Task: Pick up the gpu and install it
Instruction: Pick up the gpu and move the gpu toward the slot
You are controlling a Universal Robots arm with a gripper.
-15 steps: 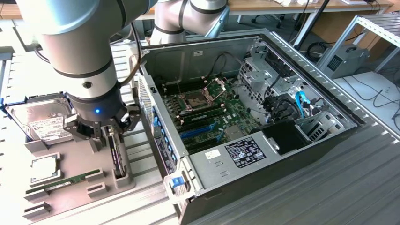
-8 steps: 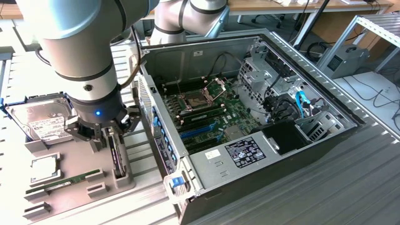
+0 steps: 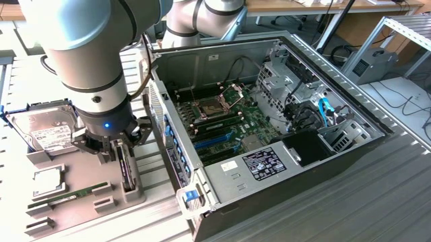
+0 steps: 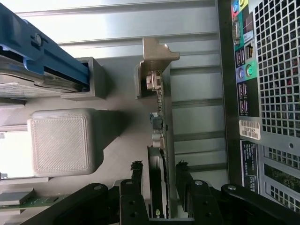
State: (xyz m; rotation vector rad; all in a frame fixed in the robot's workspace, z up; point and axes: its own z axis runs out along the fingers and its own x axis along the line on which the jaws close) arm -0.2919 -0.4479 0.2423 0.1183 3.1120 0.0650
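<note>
Two fingers (image 4: pixel 137 174) of my gripper (image 4: pixel 158 172) stand spread, one on either side of the gpu (image 4: pixel 157 136), not yet pinching it. Card sits on edge in the grey holder (image 4: pixel 61 143). Its long axis runs straight away from my wrist, alongside the computer case (image 4: pixel 276 84).

The desk (image 3: pixel 397 171) is ribbed grey metal. An open computer case (image 3: pixel 283 201) lies on its side on it, motherboard facing up. Just beside the case's port panel, a grey printed holder (image 3: pixel 81 174) sits flat on the desk. The gpu (image 3: pixel 124 164) stands on edge in the holder's slot nearest the case. A hard drive (image 3: pixel 47 128), a square silvery chip (image 3: pixel 48 180) and a green memory stick (image 3: pixel 67 196) lie farther from the case.
</note>
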